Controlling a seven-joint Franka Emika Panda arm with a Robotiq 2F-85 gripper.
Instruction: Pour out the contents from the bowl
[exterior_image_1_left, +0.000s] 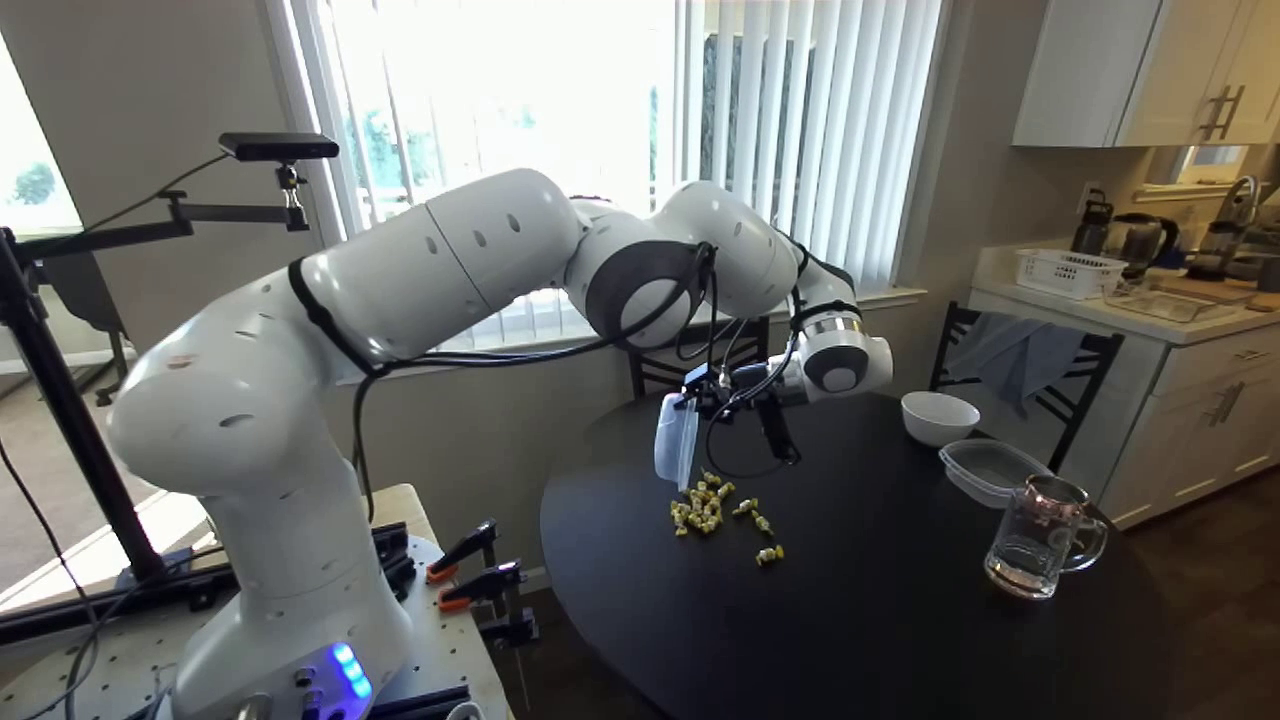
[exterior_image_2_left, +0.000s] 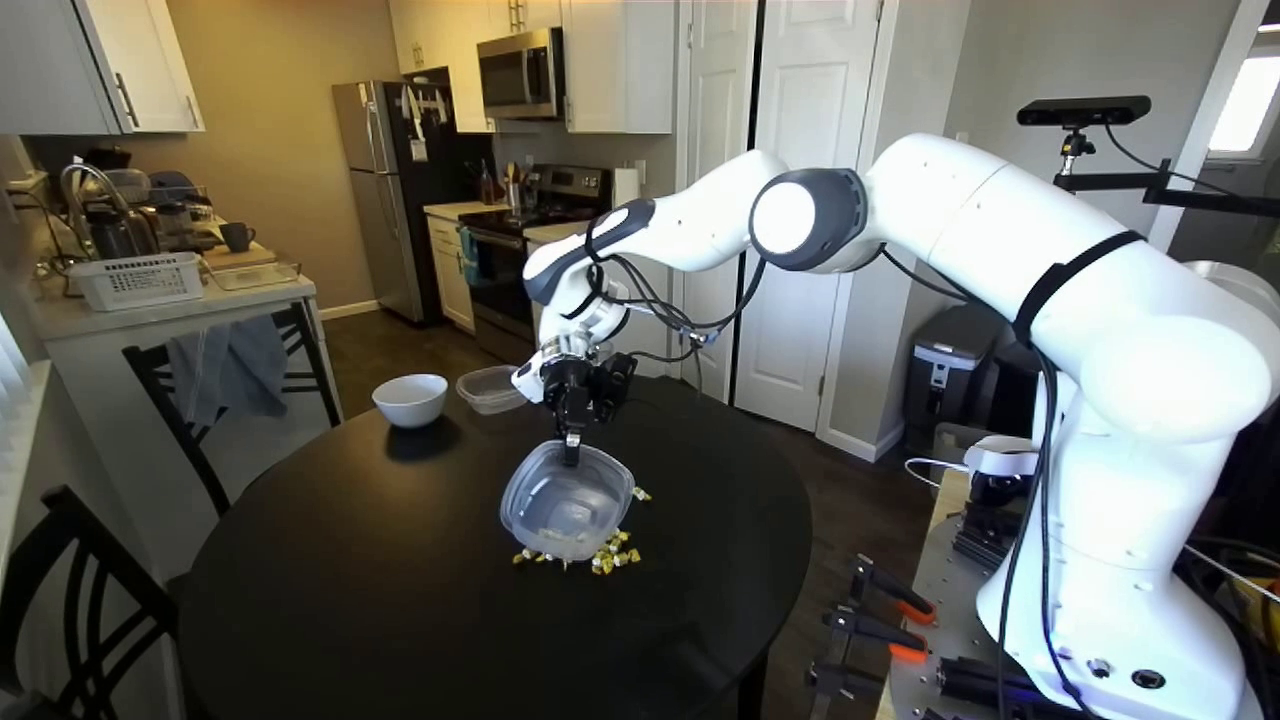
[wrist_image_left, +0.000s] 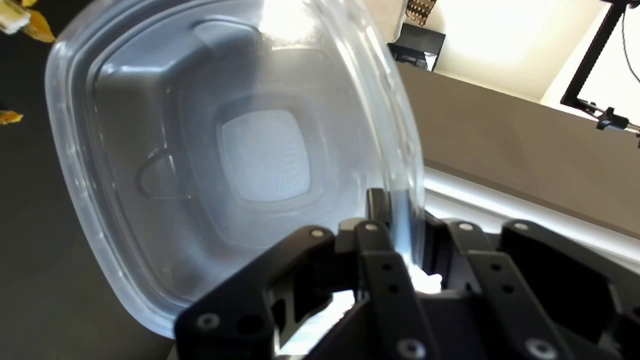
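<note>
The pouring looks all but done to me: the bowl (exterior_image_1_left: 676, 440) hangs tipped on its side low over the table (exterior_image_1_left: 880, 620), and the bits (exterior_image_1_left: 703, 507) lie bunched on the tabletop by its lower edge, a few apart from the rest. The claw (wrist_image_left: 404, 220) is pinched on the bowl's wall, one jaw inside the rim and one outside. In the wrist view no bits show inside it, though glare hides a patch; in an exterior view some yellow shows at the lower wall, and whether that is inside or seen through it I can't tell. So the next move, I'd judge, calls for a small shake to be sure, then a lift straight up before righting the bowl and setting it down. The bits themselves stand most in the way: a low sideways swing could drag the rim through them. The white bowl (exterior_image_1_left: 938, 418), the tub (exterior_image_1_left: 990, 468) and the mug (exterior_image_1_left: 1040, 540) stand well apart from them, and a cloth (exterior_image_1_left: 1015, 355) hangs on a chair (exterior_image_1_left: 1104, 347) past the table's edge, so none crowds the work.
</note>
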